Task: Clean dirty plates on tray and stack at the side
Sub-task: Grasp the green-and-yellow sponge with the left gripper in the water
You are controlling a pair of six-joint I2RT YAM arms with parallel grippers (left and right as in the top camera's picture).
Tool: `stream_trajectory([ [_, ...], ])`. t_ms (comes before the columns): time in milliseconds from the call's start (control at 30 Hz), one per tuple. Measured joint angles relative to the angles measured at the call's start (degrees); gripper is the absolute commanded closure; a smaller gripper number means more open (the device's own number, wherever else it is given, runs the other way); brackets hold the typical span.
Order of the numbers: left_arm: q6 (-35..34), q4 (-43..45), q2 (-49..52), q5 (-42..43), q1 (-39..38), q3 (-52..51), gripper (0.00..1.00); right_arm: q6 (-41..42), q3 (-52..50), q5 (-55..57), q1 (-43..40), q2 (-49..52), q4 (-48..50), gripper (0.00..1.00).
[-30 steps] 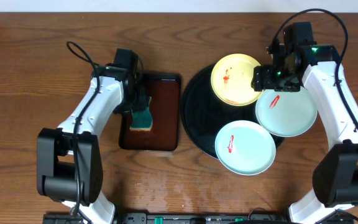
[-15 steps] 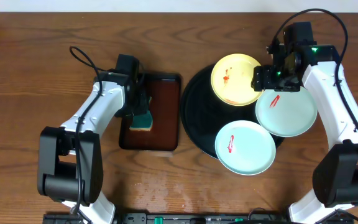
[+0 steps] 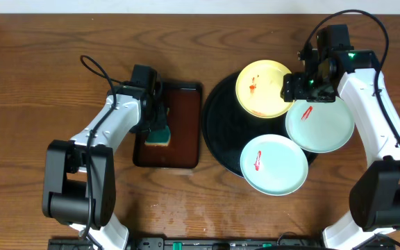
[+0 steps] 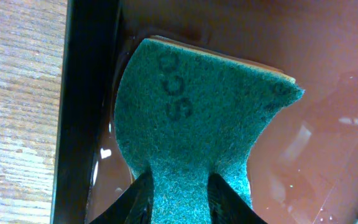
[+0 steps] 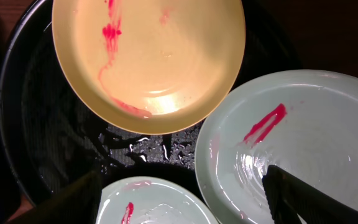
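Three plates lie on the round black tray, each with a red smear: a pale yellow plate at the back, a mint plate on the right rim and another mint plate at the front. My right gripper hangs open above them; in its wrist view the right gripper spans the gap between the yellow plate, the right mint plate and the front mint plate. My left gripper is part open just above a green sponge.
The sponge lies in the left side of a rectangular dark-brown tray, wet and glossy, with a raised dark rim. Water drops lie on the black tray. Bare wooden table surrounds both trays.
The left arm has come down slightly towards the sponge. The right arm and the plates have not moved.
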Motion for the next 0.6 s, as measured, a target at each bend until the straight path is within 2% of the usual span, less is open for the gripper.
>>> stream_trajectory([
  [267,0.0,0.3,0.0,0.2,0.0,0.0,0.69,0.0,0.0,0.0,0.0,0.0,0.0,0.18],
  [400,0.0,0.3,0.0,0.2,0.0,0.0,0.65,0.0,0.0,0.0,0.0,0.0,0.0,0.18],
  [600,0.0,1.3,0.0,0.4,-0.2,-0.5,0.64,0.0,0.0,0.0,0.0,0.0,-0.1,0.17],
])
